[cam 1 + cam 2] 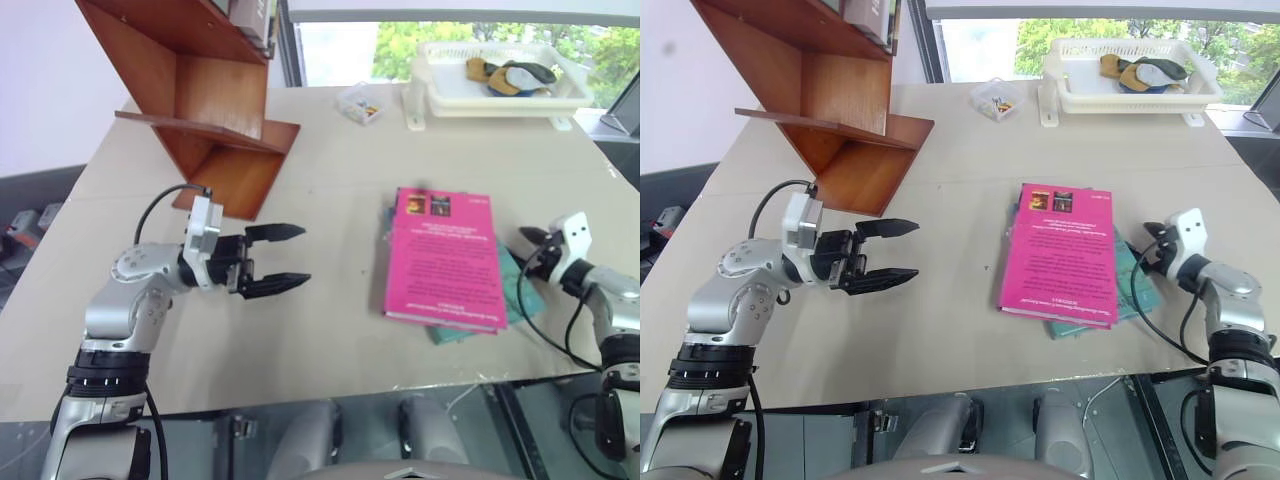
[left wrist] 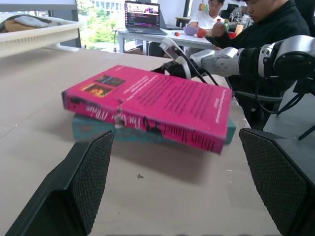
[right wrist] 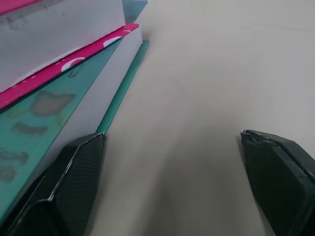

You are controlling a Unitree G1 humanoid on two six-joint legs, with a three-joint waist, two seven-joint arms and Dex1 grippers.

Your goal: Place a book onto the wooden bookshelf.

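Currently the approach: the book (image 1: 443,260) lies right of centre atop a teal book (image 1: 470,325). Both the right gripper (image 1: 532,243) beside it and the left gripper (image 1: 275,258) gape empty. Next: clamp the book, carry to the wooden bookshelf (image 1: 200,110) upper left.

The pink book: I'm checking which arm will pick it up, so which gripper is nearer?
Right. The right gripper sits just beside the pink book; the left gripper hovers well apart on its other side.

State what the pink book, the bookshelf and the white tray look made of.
The book: paper, glossy printed cover, white page edges. The wooden bookshelf: reddish-brown wood or veneer, polished, faint grain. White tray: likely plastic, slotted moulded walls.
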